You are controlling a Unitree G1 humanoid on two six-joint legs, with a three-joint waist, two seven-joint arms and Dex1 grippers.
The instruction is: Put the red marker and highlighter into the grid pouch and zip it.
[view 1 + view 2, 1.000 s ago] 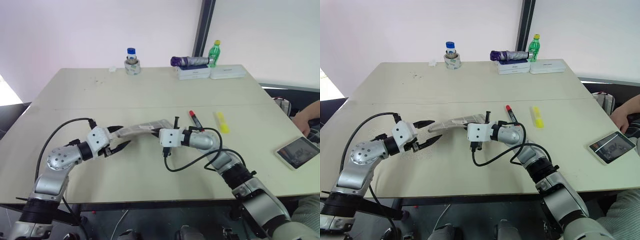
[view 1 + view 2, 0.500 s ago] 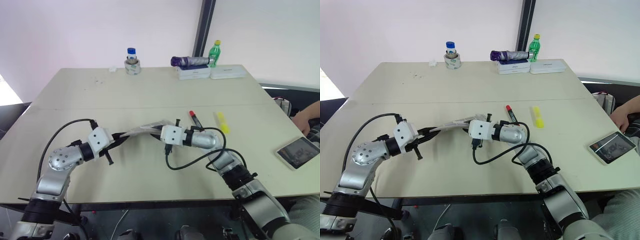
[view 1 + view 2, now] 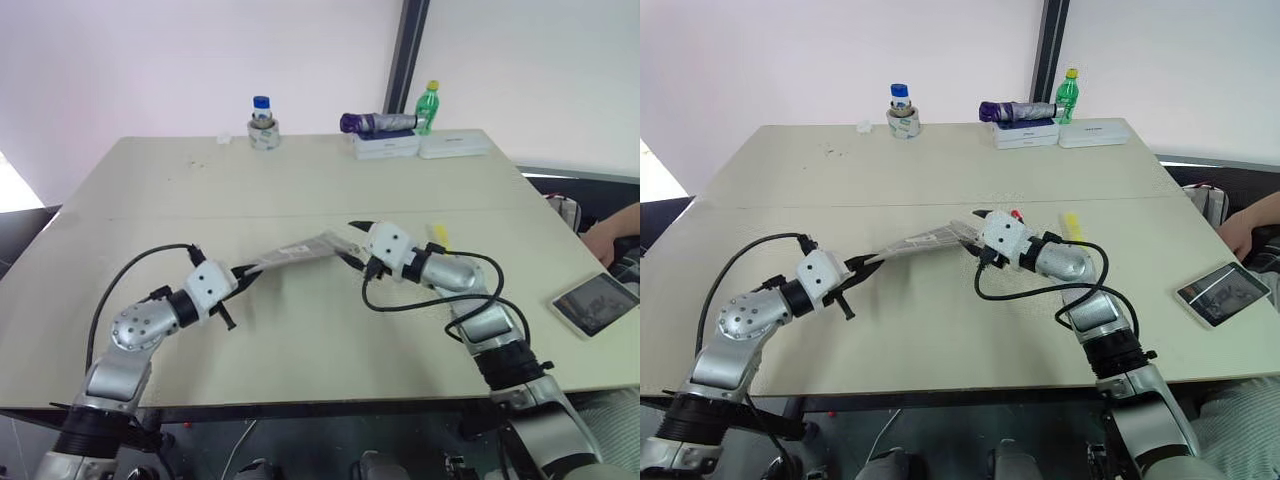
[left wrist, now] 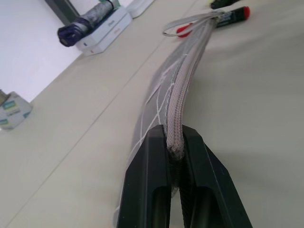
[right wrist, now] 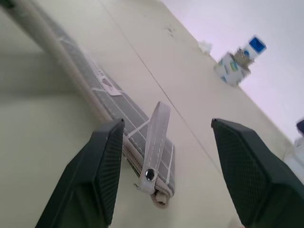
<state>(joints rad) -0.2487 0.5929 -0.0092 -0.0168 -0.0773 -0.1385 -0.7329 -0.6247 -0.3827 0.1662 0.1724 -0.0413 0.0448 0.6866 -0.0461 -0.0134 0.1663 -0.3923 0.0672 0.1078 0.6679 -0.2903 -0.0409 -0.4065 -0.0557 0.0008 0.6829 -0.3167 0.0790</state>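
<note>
Holding: your left gripper [image 4: 175,156] has its jaws clenched on the zipper-edge end of the grid pouch [image 3: 295,251], which hangs edge-up above the bench [image 3: 300,180]. Your right gripper [image 5: 164,156] has its jaws released and spread, straddling the pouch's far end and its loop tab [image 5: 154,142] without touching.

Key relation: the pouch's long axis runs from the left jaws toward about 2 o'clock in the head view, ending at the right jaws. The red marker [image 3: 1017,214] lies on the bench just past the right gripper, at roughly 1 o'clock from it. The highlighter [image 3: 1072,224] sits beside it toward 3 o'clock, partly hidden by the arm.

Judgement: your right arm is much nearer both pens, so the left should hold the pouch while the right fetches. Neither pen is in the pouch yet.
</note>
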